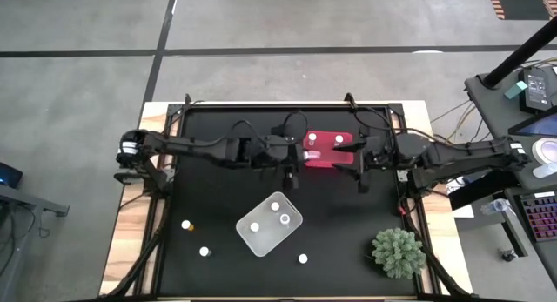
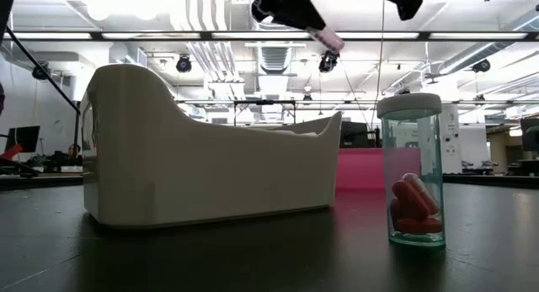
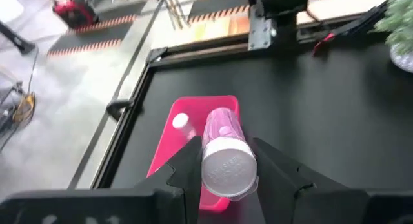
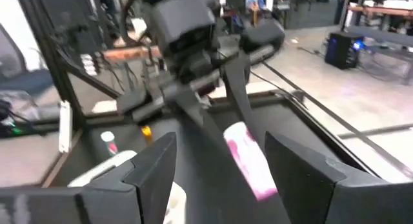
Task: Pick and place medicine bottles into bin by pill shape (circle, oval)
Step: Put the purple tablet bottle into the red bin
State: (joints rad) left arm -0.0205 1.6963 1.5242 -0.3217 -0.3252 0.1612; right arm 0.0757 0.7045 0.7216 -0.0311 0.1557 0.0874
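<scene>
My left gripper (image 1: 300, 156) is shut on a pink bottle with a white cap (image 3: 224, 146), over the left end of the pink bin (image 1: 331, 159). The bin holds two white-capped bottles (image 1: 338, 139). My right gripper (image 1: 359, 151) is open and empty over the bin's right end; its wrist view shows the held bottle (image 4: 248, 161) in front of it. The white bin (image 1: 261, 239) holds three bottles. Three loose bottles stand on the mat, the nearest a clear one with red oval pills (image 2: 413, 178). My left gripper pinches the pink bottle between its two fingers (image 3: 187, 166), at the cap end of the body (image 3: 222, 161). The cap faces back toward the wrist and the bottom points away along the fingers. The bottle hangs slanted, lifted clear above the pink bin.
A spiky green plant (image 1: 399, 251) stands at the near right corner. The loose bottles stand at the near left (image 1: 186, 224), (image 1: 204, 251) and near middle (image 1: 303, 258). Black frame rails edge the mat.
</scene>
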